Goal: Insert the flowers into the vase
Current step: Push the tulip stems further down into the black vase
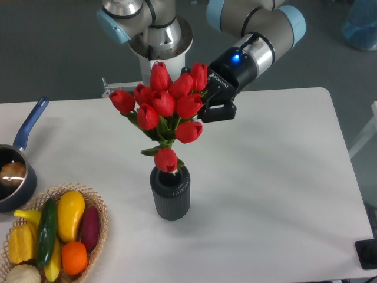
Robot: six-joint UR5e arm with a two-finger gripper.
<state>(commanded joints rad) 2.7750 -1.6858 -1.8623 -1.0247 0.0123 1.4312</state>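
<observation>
The flowers (168, 106), a bunch of red tulips with green stems, hang in the air, leaning left over the middle of the table. My gripper (207, 109) is shut on the flowers from the right, its fingertips mostly hidden behind the buds. The vase (171, 197), a dark grey ribbed cylinder, stands upright directly under the bunch. The lowest tulip bud (166, 160) sits right at the vase's mouth and covers part of the opening. Whether any stem is inside the vase is hidden.
A blue-handled saucepan (15, 171) sits at the left edge. A wicker basket (101, 219) of vegetables and fruit stands at the front left. The robot base (156, 35) rises behind the table. A black object (368, 253) sits at the front right corner.
</observation>
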